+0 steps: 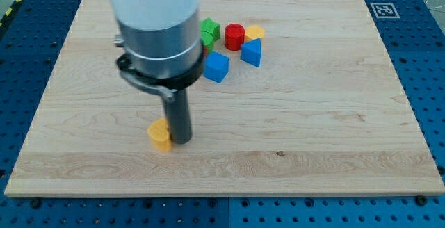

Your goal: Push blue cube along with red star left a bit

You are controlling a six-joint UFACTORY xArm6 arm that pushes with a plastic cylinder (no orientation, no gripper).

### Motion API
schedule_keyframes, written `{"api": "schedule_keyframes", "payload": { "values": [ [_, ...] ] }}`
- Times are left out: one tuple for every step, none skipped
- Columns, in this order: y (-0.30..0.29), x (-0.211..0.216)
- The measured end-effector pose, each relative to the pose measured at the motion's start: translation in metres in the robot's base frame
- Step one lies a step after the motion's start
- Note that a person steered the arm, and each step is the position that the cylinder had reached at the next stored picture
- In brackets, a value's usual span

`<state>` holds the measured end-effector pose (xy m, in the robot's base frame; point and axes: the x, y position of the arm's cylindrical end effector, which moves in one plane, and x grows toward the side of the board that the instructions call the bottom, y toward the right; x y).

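Note:
The blue cube (216,67) sits on the wooden board (334,117) above the middle, just right of my arm's body. No red star shows; the arm's wide body (156,26) hides part of the board to the cube's left. My tip (181,141) rests on the board well below and left of the blue cube. It touches or nearly touches the right side of a yellow block (160,135).
A cluster lies above and right of the blue cube: a green block (209,30), a red cylinder (234,37), a yellow block (255,33) and a blue wedge-like block (252,52). A marker tag (384,9) sits at the board's top right corner.

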<state>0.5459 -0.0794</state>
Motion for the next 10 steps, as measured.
{"api": "schedule_keyframes", "payload": {
  "values": [
    [-0.028, -0.001],
    [-0.049, -0.001],
    [-0.080, -0.001],
    [-0.083, -0.001],
    [-0.048, -0.008],
    [-0.025, -0.034],
    [-0.010, -0.042],
    [0.048, -0.037],
    [0.110, -0.030],
    [0.161, -0.047]
  ]
}}
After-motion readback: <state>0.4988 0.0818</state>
